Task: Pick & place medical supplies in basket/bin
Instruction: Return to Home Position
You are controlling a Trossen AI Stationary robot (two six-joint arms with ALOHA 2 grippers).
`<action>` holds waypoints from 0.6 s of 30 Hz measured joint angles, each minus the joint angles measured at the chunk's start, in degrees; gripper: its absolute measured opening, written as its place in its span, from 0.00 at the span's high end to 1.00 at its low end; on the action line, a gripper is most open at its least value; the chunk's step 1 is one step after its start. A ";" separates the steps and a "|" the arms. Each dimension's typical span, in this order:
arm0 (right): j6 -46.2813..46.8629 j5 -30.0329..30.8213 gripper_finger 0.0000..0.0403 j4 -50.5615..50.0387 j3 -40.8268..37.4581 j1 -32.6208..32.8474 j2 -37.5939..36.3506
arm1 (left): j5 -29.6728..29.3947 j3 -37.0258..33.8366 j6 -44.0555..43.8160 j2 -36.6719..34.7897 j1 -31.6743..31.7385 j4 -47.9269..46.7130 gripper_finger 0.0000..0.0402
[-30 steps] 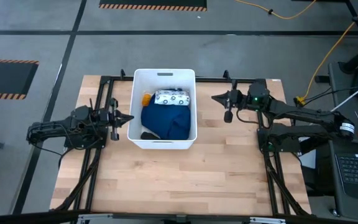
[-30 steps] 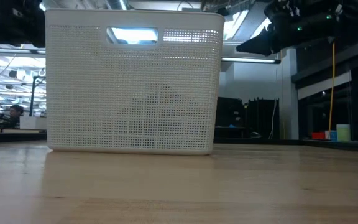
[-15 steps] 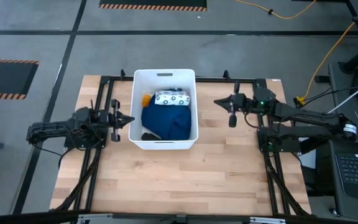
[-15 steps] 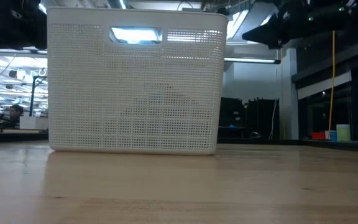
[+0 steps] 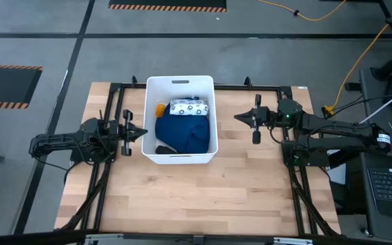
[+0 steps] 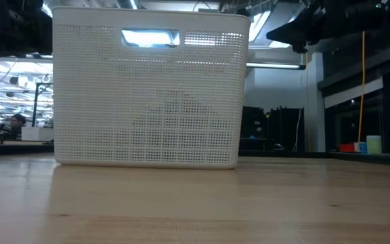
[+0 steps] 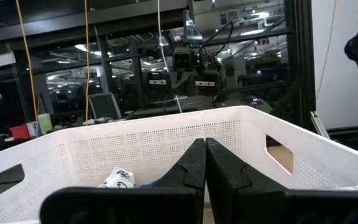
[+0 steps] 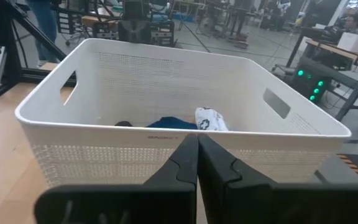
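Flanking mid-frame tub [image 5: 179, 158] | left gripper [image 5: 140, 131], right gripper [image 5: 239, 117] hanging, jaws pressed together | tub seeming light, stiff: grip slot-handle rim [image 5: 180, 82].

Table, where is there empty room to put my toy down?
Widest bare table lies between the bin and the edge nearest the low camera. A smaller gap separates the bin from the right pincer. Crowded: inside the bin, and where the left pincer hangs close beside it.
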 joint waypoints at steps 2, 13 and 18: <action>-0.12 0.01 0.98 -0.07 0.00 -0.12 -0.52 | 0.02 0.00 -0.02 0.02 0.00 0.00 0.99; -1.32 -0.31 0.99 4.08 -10.00 -0.68 -11.74 | 0.02 0.00 -0.24 0.02 0.00 0.20 0.99; -1.23 -0.34 1.00 4.29 -15.88 -0.68 -20.88 | 0.12 0.00 -3.25 0.02 0.00 0.21 0.98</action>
